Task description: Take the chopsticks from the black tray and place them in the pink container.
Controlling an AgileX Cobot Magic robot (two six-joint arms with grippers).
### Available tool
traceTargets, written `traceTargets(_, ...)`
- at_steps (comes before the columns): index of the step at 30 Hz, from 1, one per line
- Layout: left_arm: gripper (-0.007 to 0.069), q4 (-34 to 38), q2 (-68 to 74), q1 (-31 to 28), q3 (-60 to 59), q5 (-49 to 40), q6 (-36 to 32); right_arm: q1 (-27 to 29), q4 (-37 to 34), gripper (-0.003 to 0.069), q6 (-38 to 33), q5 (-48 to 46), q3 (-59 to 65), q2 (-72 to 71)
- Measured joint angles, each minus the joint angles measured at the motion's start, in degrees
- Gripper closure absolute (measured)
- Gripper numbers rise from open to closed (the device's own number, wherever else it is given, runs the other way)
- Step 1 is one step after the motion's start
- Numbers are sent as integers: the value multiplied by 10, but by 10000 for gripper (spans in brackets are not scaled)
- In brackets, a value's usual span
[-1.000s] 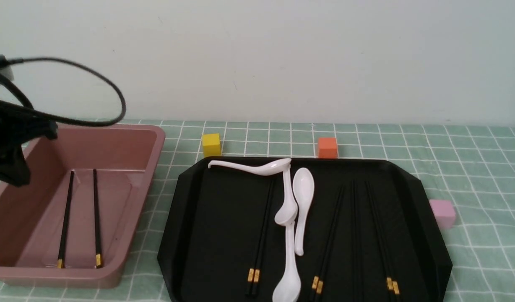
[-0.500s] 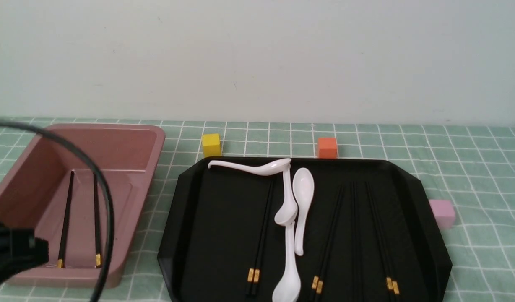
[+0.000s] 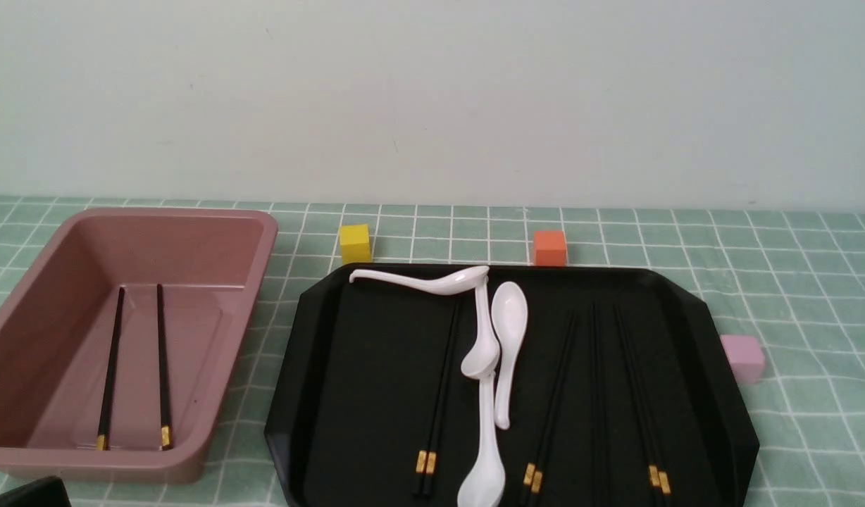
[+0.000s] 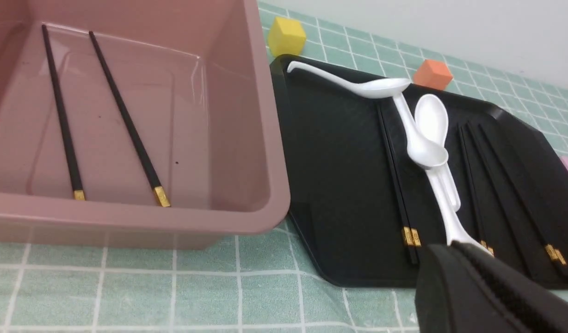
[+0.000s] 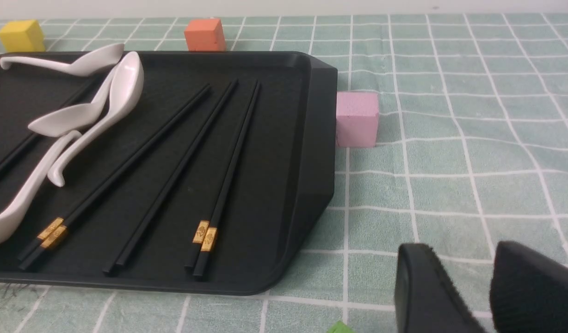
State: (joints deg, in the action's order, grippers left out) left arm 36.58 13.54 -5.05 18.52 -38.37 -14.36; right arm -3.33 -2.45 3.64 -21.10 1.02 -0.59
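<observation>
Chopsticks (image 3: 439,394): two sticks in pink container (image 3: 87,461), several pairs on black tray (image 3: 362,366). Step: between picks. Left claw (image 4: 455,252) shut. Right claw (image 5: 464,252) narrowly parted, empty. Next: grip pair clear of white spoons (image 3: 510,317).

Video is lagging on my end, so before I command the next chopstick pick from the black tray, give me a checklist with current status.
1. Pink container has room: ok, only two chopsticks lie on its floor.
2. Black tray emptied of chopsticks: not ok, several pairs lie on it.
3. Right end effector free: ok, jaws apart, nothing between them.
4. Left end effector open: not ok, it is shut.
5. Rightmost pair clear of the white spoons: ok.
6. Leftmost pair clear: not ok, its far tips reach a spoon's bowl.
</observation>
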Motion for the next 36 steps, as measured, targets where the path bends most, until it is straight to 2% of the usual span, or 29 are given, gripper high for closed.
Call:
traceTargets(6, 637, -2, -2, 0, -2, 2, -3, 0, 0, 419, 0, 0, 0, 0)
traceTargets(14, 637, -4, -13, 0, -12, 94, -9, 0, 0, 419, 0, 0, 0, 0)
traceTargets(18, 636, -14, -44, 0, -31, 113, -3, 0, 0, 419, 0, 0, 0, 0)
traceTargets(23, 634, -127, -98, 21, -74, 114, 117, 0, 0, 419, 0, 0, 0, 0)
traceTargets(25, 634, -193, -114, 35, -90, 112, 197, 0, 0, 419, 0, 0, 0, 0)
traceTargets(26, 632, -246, -122, 50, -104, 112, 258, 0, 0, 419, 0, 0, 0, 0)
traceTargets(28, 630, -302, -126, 73, -121, 117, 315, 0, 0, 419, 0, 0, 0, 0)
traceTargets(31, 626, -362, -136, 113, -151, 126, 366, 0, 0, 419, 0, 0, 0, 0)
traceTargets(36, 623, -380, -142, 136, -198, 137, 381, 0, 0, 419, 0, 0, 0, 0)
